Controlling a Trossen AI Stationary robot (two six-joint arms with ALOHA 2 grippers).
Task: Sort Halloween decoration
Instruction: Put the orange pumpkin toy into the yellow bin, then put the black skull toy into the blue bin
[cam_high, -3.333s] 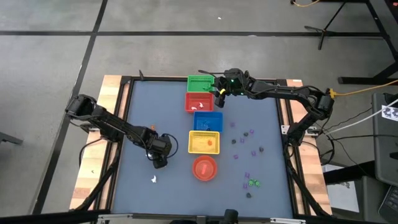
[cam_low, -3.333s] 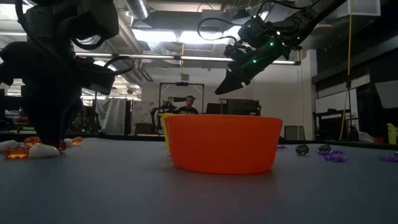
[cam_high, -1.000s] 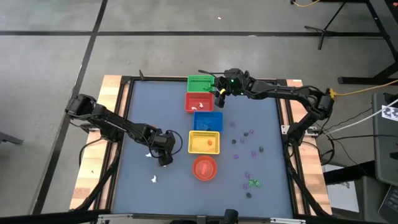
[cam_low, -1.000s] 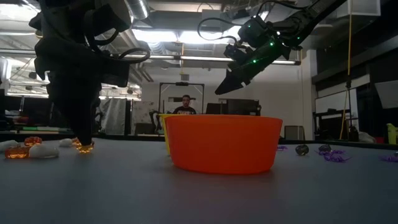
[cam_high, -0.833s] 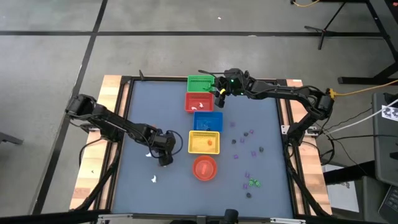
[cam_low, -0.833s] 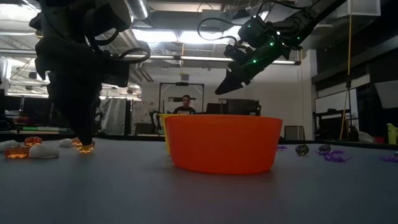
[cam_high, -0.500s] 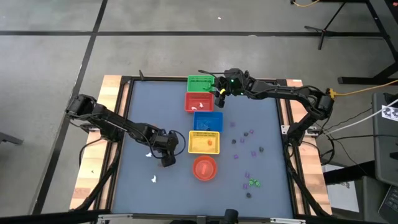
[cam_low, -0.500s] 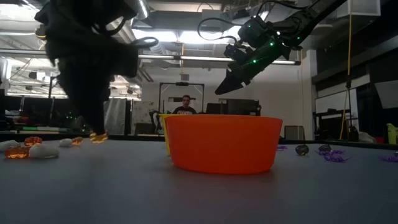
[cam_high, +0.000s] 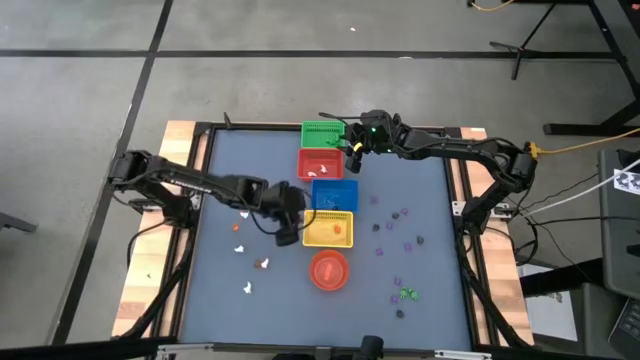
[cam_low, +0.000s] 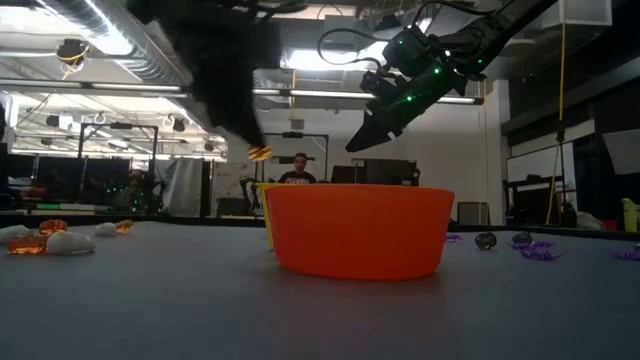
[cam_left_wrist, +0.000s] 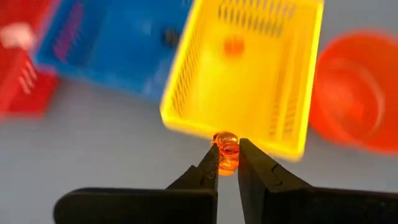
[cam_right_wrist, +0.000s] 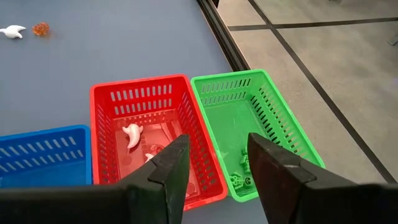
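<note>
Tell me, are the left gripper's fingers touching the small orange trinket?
Touching. The left wrist view shows both fingers pinching the small orange trinket between their tips.

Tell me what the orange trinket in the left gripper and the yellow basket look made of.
The orange trinket, pinched in the left gripper, looks like translucent, glossy plastic or resin: light glows through it. The yellow basket looks like thin moulded plastic with a matte sheen, going by its slotted lattice walls and smooth floor. Neither can be told for certain by look alone.
</note>
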